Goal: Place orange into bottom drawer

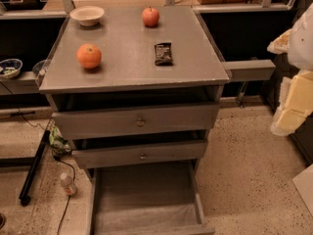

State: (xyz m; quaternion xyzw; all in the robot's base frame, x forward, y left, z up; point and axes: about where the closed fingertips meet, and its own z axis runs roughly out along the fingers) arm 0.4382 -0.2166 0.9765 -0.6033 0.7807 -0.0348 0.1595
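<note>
Camera view looks down on a grey cabinet (127, 72) with three drawers. On its top, the orange (89, 56) sits at the near left, alone and upright on the surface, well apart from everything else. A smaller red apple (150, 16) stands at the far edge, right of centre, and a pale bowl (87, 15) at the far left. A dark snack packet (163, 53) lies flat, right of the orange and nearer than the apple.

The bottom drawer (144, 195) is pulled out toward the viewer, with its pale liner floor exposed. The two upper drawers (139, 122) — each with a small round knob — are pulled out only slightly.

The gripper (289, 106) is at the right edge, off the cabinet's right side, well apart from the orange and holding nothing visible; it is open.

On the speckled floor to the cabinet's left stands a small bottle (67, 184).
</note>
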